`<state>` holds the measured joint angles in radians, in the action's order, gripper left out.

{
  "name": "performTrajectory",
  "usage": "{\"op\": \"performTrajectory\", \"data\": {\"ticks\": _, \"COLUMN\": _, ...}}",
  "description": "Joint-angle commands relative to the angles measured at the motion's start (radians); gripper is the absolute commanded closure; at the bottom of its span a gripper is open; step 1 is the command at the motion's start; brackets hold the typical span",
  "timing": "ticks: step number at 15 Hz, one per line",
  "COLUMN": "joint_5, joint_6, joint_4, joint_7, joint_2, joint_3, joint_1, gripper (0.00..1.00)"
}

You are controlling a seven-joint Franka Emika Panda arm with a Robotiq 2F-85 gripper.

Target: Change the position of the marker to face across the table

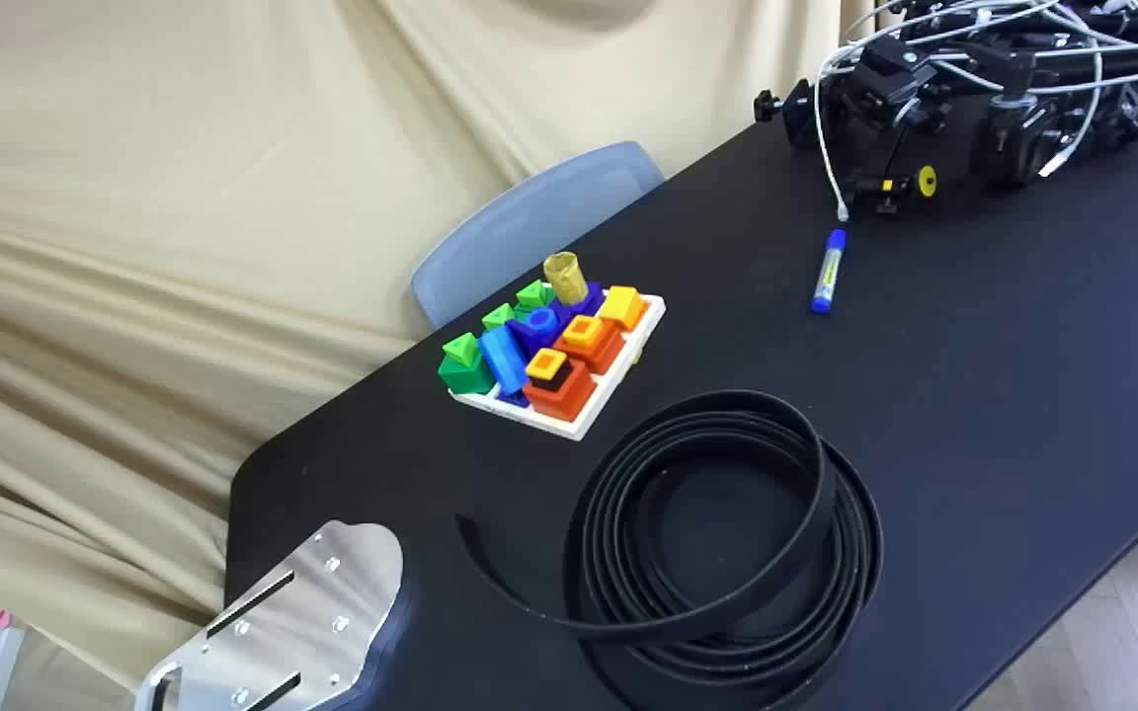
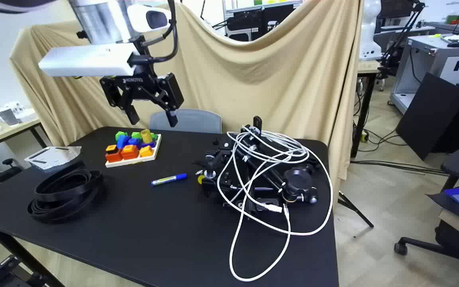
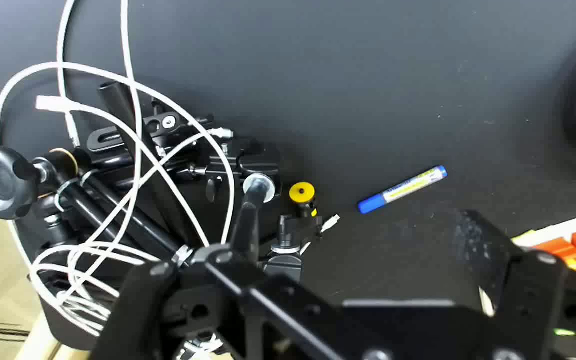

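Marker (image 2: 169, 179), on table (image 2: 165, 231), below claw (image 2: 153, 118) — well apart

One blue-capped marker (image 1: 829, 272), one black table (image 1: 1004, 395), one coil of flat black strap (image 1: 609, 523), one slotted silver plate (image 1: 292, 632) and one blue-grey chair (image 1: 539, 222) show in both exterior views. One pale puzzle board (image 1: 613, 370) carries three light green triangular blocks (image 1: 462, 350), one gold cylinder (image 1: 566, 280), three yellow-orange square blocks (image 1: 584, 332) and at least two red blocks (image 1: 564, 397) — the blue blocks (image 1: 503, 360) overlap too much to count. There is one Robotiq gripper (image 2: 153, 120) with two fingers (image 2: 133, 114). One yellow knob (image 3: 296, 193) shows — the white cables (image 3: 137, 116) are too tangled to number.
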<state>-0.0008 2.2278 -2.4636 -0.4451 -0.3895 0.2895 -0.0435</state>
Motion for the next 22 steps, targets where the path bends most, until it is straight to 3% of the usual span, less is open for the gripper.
{"op": "performTrajectory", "data": {"ticks": 1, "joint_5": 0.008, "joint_6": -0.002, "joint_4": 0.002, "joint_7": -0.006, "joint_2": 0.002, "joint_3": -0.017, "joint_1": -0.017, "gripper": 0.0}}
{"op": "performTrajectory", "data": {"ticks": 14, "joint_5": 0.008, "joint_6": -0.002, "joint_4": 0.002, "joint_7": -0.006, "joint_2": 0.002, "joint_3": -0.017, "joint_1": -0.017, "gripper": 0.0}}
{"op": "performTrajectory", "data": {"ticks": 18, "joint_5": 0.057, "joint_6": 0.079, "joint_4": 0.054, "joint_7": 0.056, "joint_2": 0.156, "joint_3": -0.05, "joint_1": 0.009, "gripper": 0.0}}
{"op": "performTrajectory", "data": {"ticks": 22, "joint_5": 0.111, "joint_6": 0.23, "joint_4": 0.122, "joint_7": 0.181, "joint_2": 0.354, "joint_3": -0.13, "joint_1": 0.021, "gripper": 0.0}}
